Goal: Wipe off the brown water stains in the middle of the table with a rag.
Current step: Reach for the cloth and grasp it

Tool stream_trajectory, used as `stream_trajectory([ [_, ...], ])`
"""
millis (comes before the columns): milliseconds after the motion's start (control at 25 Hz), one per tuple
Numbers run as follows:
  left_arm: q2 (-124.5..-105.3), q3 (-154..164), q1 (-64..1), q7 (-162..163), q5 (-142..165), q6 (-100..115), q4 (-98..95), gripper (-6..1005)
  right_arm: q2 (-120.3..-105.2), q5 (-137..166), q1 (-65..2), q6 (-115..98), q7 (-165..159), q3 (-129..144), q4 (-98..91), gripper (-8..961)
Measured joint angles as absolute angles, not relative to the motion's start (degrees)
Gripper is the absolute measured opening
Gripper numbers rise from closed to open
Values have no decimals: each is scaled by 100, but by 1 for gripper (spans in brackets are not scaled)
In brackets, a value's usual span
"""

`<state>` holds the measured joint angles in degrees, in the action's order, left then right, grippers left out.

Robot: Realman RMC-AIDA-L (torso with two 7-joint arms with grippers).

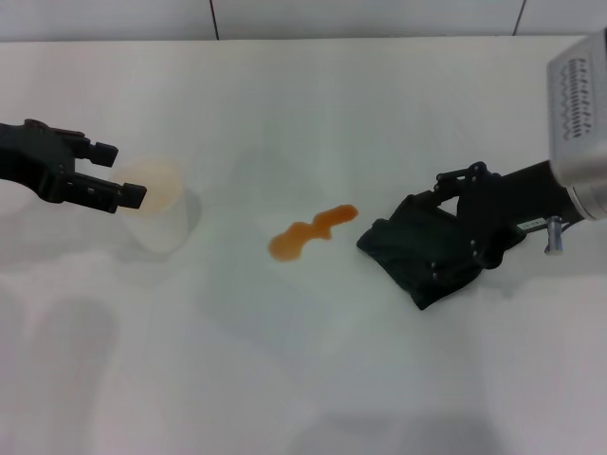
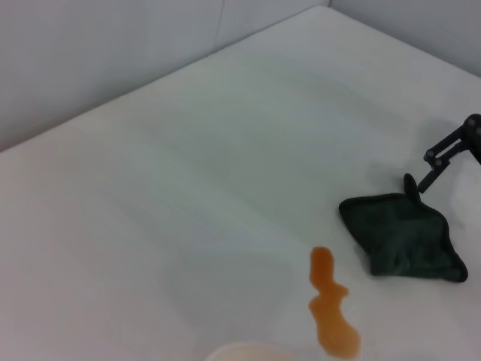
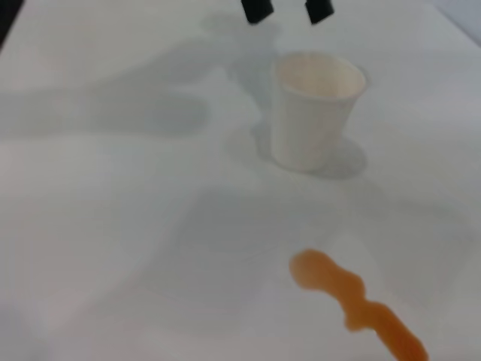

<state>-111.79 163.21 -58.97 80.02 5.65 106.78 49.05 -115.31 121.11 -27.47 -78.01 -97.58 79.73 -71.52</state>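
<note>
The brown water stains point(image 1: 310, 232) form a wavy orange-brown puddle in the middle of the white table point(image 1: 313, 379); they also show in the wrist views point(image 2: 331, 304) point(image 3: 353, 301). Just right of the puddle, the dark rag point(image 1: 417, 251) point(image 2: 402, 233) lies flat on the tabletop. My right gripper point(image 1: 453, 226) hovers above the rag's right part, open, with its fingers spread over the cloth; the fingertips are still above the rag. My left gripper point(image 1: 119, 173) hovers at the far left beside the cup's rim, open and holding nothing; its fingertips point(image 3: 257, 9) are apart.
A white paper cup point(image 1: 159, 213) point(image 3: 312, 109) stands upright left of the stain, below the left gripper's fingers. A wall runs along the table's far edge point(image 1: 285, 38). Bare tabletop stretches across the front.
</note>
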Motion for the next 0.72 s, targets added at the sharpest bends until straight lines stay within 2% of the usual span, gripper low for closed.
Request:
stream_trajectory([
  [200,-11187,16321,-5898,8014,492,10685,4962,885,-11531,12605,-2865,-7794,-10337,8139,-7577,838],
  [440,-11220,16321,-5898,8020,400,10713,5102,885,-11529,13565,-3326,-7867,-11324,8687,-7737,838],
  [720,-11224,16322,-5916,8025,328,10728,5106,884,-11531,13821,-3455,-7977,-11649,8837,-7722,838],
])
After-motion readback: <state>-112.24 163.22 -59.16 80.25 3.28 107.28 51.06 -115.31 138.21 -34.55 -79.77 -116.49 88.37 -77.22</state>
